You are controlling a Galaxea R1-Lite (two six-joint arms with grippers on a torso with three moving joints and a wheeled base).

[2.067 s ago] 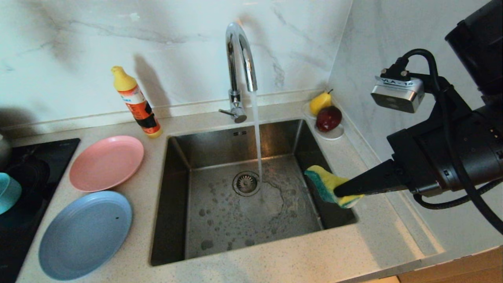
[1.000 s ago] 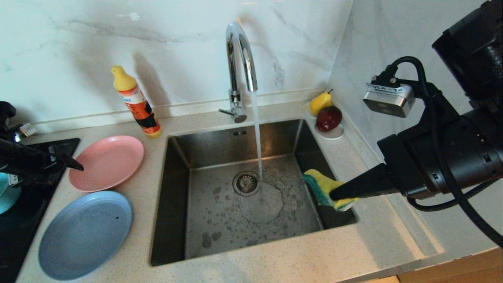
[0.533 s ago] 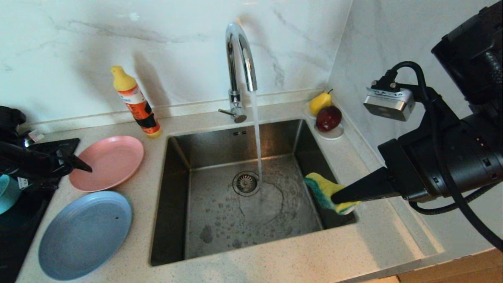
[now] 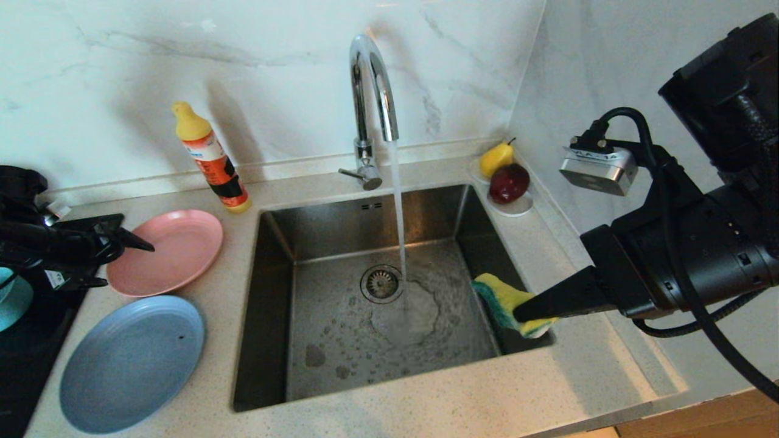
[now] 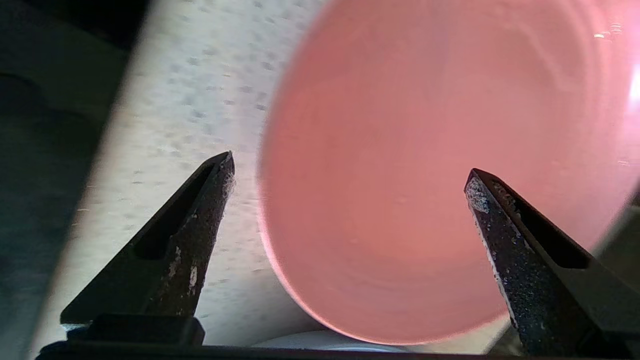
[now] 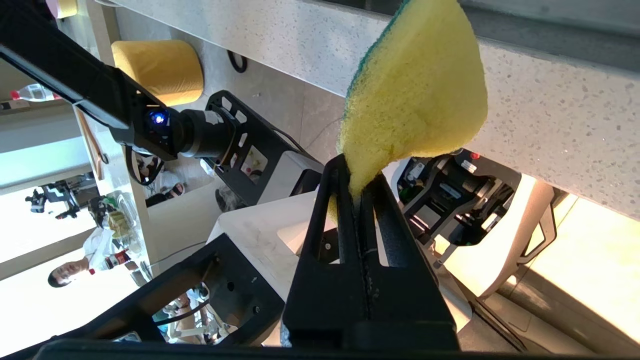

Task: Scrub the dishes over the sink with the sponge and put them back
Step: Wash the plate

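Three dishes lie left of the sink (image 4: 377,292), all on their old spots: the pink plate (image 4: 173,249) on the tabletop (image 4: 426,407) beside the sink's left rim, the blue plate (image 4: 131,362) just in front of it, and the teal bowl (image 4: 12,298) at the far left edge on the dark hob (image 4: 24,353), mostly cut off from view. What has changed is the left tool (image 4: 137,243). Two seconds ago it was out of view; a second ago its tip stood at the pink plate's left rim; now it has pushed farther in, so the tip hangs over the left part of that plate. Its fingers (image 5: 200,220) are spread wide, one over bare tabletop, the other over the plate; whether they touch it I cannot tell.

The sponge (image 4: 508,301) is pinched in the right tool (image 4: 526,310), whose fingers are pressed together on its lower end. It hangs over the sink's right front corner, yellow side up and green face toward the basin, much where it was before.

Water runs from the tap (image 4: 371,91) and lands just right of the drain (image 4: 381,283); the wet patches on the sink floor have shifted a little. The soap bottle (image 4: 210,158) stands behind the pink plate, and a pear (image 4: 496,158) and a red fruit (image 4: 510,182) sit on a white saucer (image 4: 517,210) at the sink's back right corner, unmoved.
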